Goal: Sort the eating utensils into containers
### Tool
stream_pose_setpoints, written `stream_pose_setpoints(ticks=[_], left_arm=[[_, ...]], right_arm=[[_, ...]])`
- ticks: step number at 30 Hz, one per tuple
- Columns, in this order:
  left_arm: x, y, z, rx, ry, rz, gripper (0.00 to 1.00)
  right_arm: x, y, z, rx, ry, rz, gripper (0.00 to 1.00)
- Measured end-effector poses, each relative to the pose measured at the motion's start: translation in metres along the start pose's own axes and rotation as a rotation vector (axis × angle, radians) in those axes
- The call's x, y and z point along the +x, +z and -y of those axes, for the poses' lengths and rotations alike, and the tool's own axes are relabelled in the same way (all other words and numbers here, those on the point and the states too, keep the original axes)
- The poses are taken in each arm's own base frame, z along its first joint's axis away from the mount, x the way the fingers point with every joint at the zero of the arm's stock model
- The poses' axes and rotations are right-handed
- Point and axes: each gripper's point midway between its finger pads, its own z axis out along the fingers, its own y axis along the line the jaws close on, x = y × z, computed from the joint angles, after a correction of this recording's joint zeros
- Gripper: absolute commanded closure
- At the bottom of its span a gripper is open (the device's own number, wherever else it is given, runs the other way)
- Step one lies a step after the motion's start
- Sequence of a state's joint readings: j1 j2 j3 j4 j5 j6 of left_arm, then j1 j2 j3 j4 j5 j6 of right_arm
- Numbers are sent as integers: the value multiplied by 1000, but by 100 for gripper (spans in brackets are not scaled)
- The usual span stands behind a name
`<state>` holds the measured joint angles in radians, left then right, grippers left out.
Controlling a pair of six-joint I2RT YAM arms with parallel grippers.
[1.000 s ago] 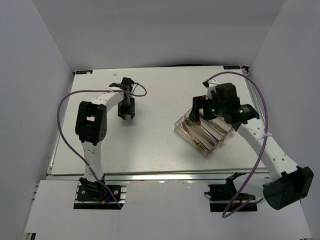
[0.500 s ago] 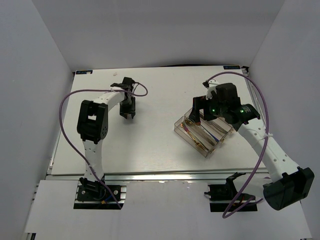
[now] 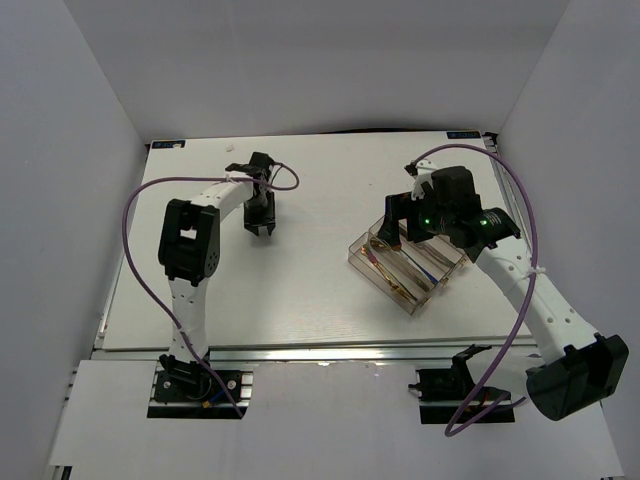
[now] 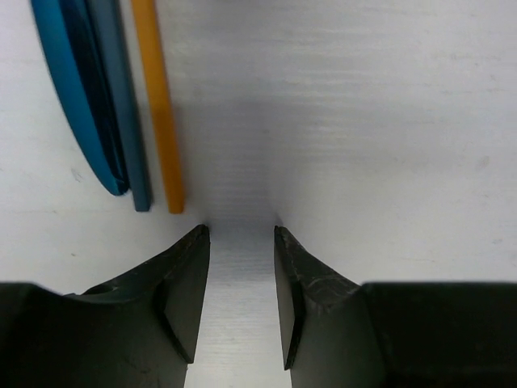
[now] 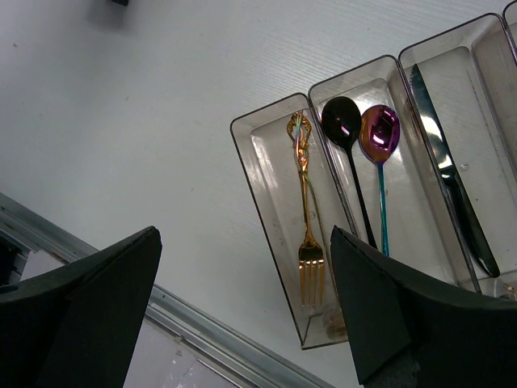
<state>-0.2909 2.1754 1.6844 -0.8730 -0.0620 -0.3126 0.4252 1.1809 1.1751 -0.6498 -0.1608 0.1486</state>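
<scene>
The left gripper (image 4: 241, 230) hovers low over the white table (image 3: 320, 290), its black jaws partly parted and holding nothing, only bare tabletop showing in the gap between them. Just ahead of its left finger and slightly to that side lie three slim utensils side by side, their ends pointing back at the gripper: a curved bright-blue piece (image 4: 77, 97) outermost, a slim grey-blue handle (image 4: 121, 105) touching it, and a thin orange-gold chopstick (image 4: 159, 105) nearest the gap, none of them touched by the fingers. From the overhead camera these pieces cannot be made out beneath the left gripper (image 3: 260, 228). Well apart on the right side of the table, the right gripper (image 5: 244, 234) hangs with its jaws spread wide and empty above the clear smoky plastic organizer tray (image 5: 242, 129), which sits at an angle to the table's edge (image 3: 352, 258). In the tray, an ornate gold fork (image 5: 307, 234) lies in the end compartment, a black spoon (image 5: 343, 121) and a purple iridescent spoon (image 5: 380, 133) share the next, and a dark knife (image 5: 448, 178) occupies the third.
</scene>
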Motion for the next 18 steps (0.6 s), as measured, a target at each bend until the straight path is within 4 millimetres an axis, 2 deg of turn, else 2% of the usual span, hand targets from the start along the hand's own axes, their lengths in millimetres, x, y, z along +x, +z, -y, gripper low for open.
stream_pose_setpoints(ticks=[4, 12, 15, 18], left_arm=[[-2, -9, 4, -16, 1, 1, 52], [-61, -46, 10, -32, -29, 168, 52], [-75, -42, 8, -40, -39, 182, 52], [-81, -24, 3, -55, -49, 167, 52]], right_arm=[[1, 2, -1, -7, 2, -8, 11], [3, 5, -3, -23, 5, -21, 11], [3, 5, -4, -26, 5, -22, 11], [3, 5, -4, -28, 5, -22, 11]])
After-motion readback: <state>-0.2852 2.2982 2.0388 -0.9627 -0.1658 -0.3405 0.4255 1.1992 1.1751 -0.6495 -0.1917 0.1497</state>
